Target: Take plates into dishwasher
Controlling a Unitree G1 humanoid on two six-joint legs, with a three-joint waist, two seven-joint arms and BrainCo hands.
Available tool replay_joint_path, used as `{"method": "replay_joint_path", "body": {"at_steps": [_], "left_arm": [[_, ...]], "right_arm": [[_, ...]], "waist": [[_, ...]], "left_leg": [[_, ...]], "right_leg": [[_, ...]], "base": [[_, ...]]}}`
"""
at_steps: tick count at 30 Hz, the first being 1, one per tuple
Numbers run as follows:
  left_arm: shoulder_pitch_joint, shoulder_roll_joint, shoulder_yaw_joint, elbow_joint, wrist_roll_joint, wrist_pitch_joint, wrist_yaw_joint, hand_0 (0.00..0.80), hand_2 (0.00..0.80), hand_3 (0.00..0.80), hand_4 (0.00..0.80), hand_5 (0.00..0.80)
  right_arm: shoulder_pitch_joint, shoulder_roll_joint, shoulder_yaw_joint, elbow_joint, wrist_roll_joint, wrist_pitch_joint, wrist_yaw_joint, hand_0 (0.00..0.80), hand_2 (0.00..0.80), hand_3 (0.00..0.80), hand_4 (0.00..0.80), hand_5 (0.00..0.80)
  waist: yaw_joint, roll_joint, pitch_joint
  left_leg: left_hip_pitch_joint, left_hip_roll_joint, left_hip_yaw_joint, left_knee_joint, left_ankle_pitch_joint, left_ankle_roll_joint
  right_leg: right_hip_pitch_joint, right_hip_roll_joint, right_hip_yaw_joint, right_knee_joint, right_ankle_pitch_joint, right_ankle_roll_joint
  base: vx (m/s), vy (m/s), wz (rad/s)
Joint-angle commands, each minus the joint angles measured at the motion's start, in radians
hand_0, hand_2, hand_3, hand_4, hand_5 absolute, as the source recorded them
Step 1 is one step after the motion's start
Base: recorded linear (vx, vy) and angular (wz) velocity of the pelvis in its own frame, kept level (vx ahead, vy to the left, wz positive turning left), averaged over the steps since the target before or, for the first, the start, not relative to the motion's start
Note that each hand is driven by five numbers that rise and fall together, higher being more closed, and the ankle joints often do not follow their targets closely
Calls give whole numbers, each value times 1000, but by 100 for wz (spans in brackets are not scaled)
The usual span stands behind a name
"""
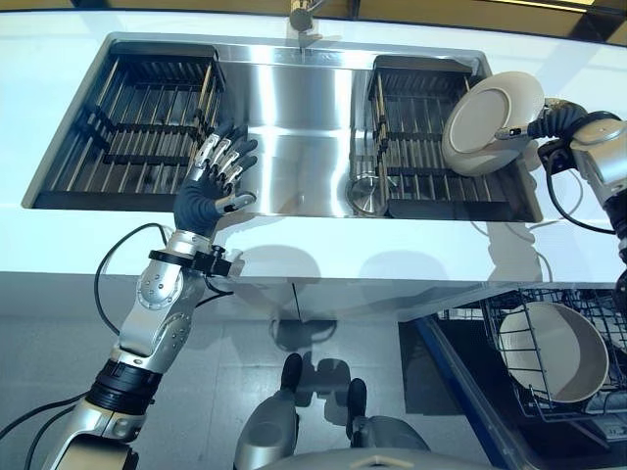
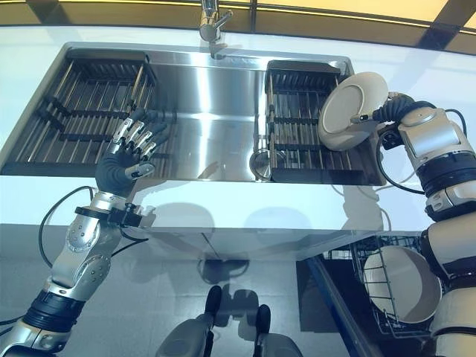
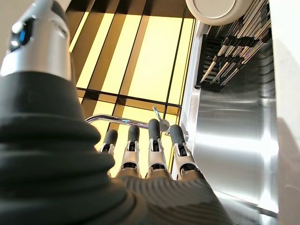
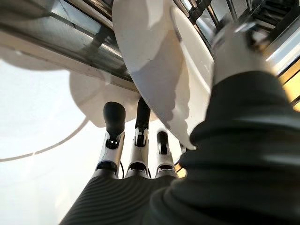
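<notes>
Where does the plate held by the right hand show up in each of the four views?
Left eye view: plate at upper right, over the right rack.
Right eye view: plate at upper right.
Left wrist view: its rim at the top edge.
Right wrist view: plate close up, filling the centre.
Shared landmark: the steel sink.

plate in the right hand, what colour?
Plain cream-white, no pattern. The plate, pinched by the right hand, shows best in the left eye view.
</notes>
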Motion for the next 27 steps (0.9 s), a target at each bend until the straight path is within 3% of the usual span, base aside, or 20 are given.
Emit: {"method": "replay_joint_path", "body": {"at_steps": [1, 8, 21, 27], "left_arm": [[-33, 1, -18, -9, 14, -68, 9, 0, 0, 0, 0, 0], [-30, 4, -20, -9, 8, -83, 26, 0, 0, 0, 0, 0], [-14, 8, -21, -16, 1, -77, 19, 0, 0, 0, 0, 0], [0, 10, -18, -22, -1, -62, 7, 0, 0, 0, 0, 0]], "right_arm": [[-133, 7, 93, 38, -10, -25, -50, 800, 800, 800, 800, 800], [-165, 10, 103, 65, -31, -41, -132, 800, 800, 800, 800, 800], [-178, -26, 116, 92, -26, -75, -145, 800, 800, 800, 800, 800], [-173, -45, 107, 84, 1, -135, -143, 800, 800, 800, 800, 800]], "waist": [[33, -8, -17], [39, 1, -13], [42, -6, -36], [38, -16, -65]], "left_leg": [[15, -48, -5, 0, -74, 42], [8, -51, -10, 0, -72, 43], [25, -52, -15, 0, -77, 44], [49, -49, -12, 0, -85, 44]], "right_leg": [[-71, 38, -15, 4, 64, -31], [-78, 36, -18, 4, 64, -29], [-63, 33, -18, 4, 61, -26], [-41, 34, -15, 4, 55, -25]], "base": [[0, 0, 0], [-2, 4, 0], [-2, 6, 2], [0, 0, 0]]}}
